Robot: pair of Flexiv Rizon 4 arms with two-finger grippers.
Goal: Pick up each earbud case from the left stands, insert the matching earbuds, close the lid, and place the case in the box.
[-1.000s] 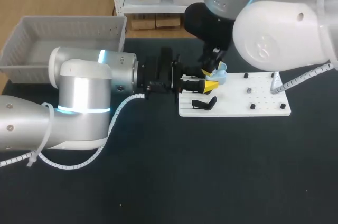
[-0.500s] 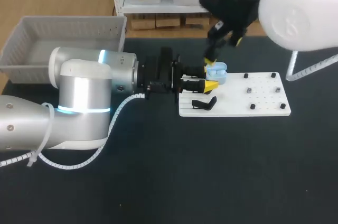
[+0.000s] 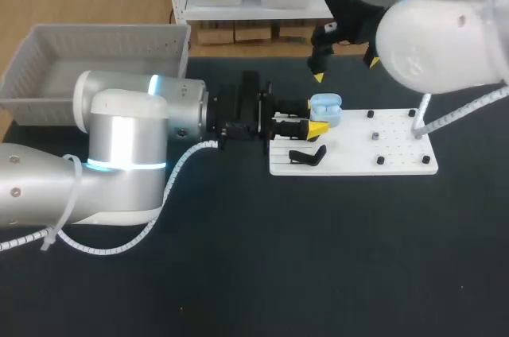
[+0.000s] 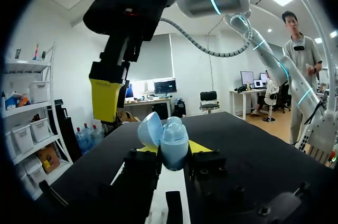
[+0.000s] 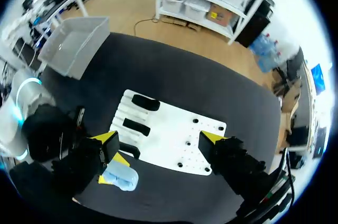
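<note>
The pale blue earbud case [image 3: 325, 110], its lid swung open, is pinched from both sides between the yellow fingertips of the left hand [image 3: 316, 115], just over the white stand board [image 3: 398, 154]. A black stand [image 3: 307, 156] lies on the board just beside that hand. The right hand [image 3: 345, 68] hangs above and beyond the case, fingers spread wide, holding nothing. The grey box [image 3: 48, 43] sits on the dark tabletop [image 3: 318, 257], well apart from both hands
</note>
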